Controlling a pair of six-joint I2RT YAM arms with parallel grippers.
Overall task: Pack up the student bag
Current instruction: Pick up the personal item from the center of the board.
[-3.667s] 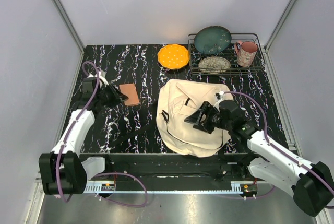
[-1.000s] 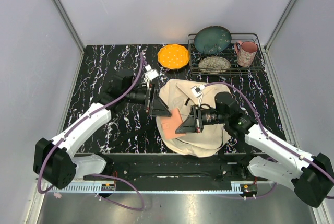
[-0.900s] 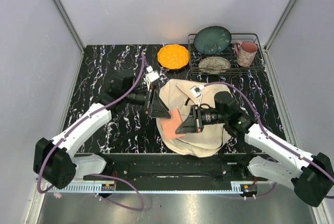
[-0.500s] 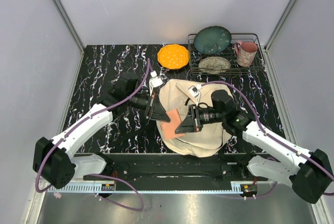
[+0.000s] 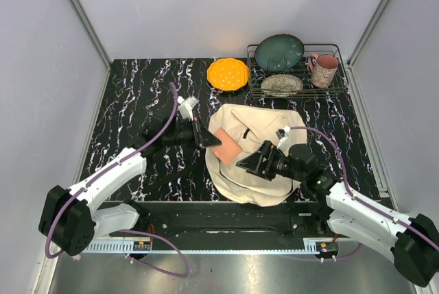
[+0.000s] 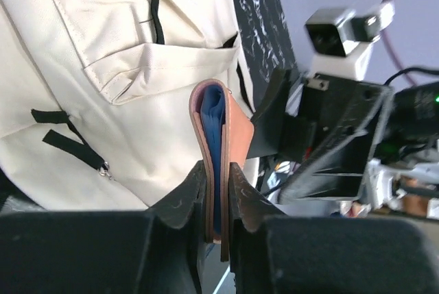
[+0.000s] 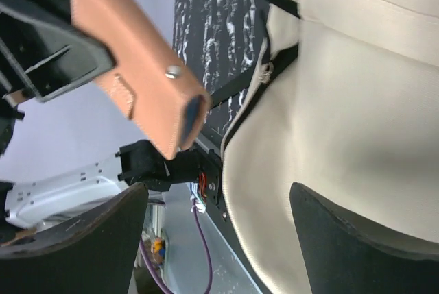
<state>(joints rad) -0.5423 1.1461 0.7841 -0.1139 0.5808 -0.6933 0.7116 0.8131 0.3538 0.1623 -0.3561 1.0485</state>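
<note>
The student bag (image 5: pixel 260 143), cream-beige with black zipper pulls, lies flat on the table's middle right. It fills about half of each wrist view (image 6: pixel 123 95). My left gripper (image 5: pixel 208 138) is shut on a tan leather notebook (image 5: pixel 226 149) with blue pages, holding it on edge just above the bag's left side. The notebook (image 6: pixel 221 136) stands clamped between the left fingers (image 6: pixel 185 194). My right gripper (image 5: pixel 255 161) hovers open over the bag's near part, a little right of the notebook (image 7: pixel 137 88), touching nothing.
An orange plate (image 5: pixel 228 74) sits at the back. A wire rack (image 5: pixel 339 88) at the back right holds a teal plate (image 5: pixel 279 52), a patterned dish (image 5: pixel 281 85) and a pink mug (image 5: pixel 324 69). Black marbled table (image 5: pixel 144 95) lies bare on the left.
The notebook passed from the right gripper to the left. The left gripper shut on it. The right gripper opened and drew back toward the near right.
</note>
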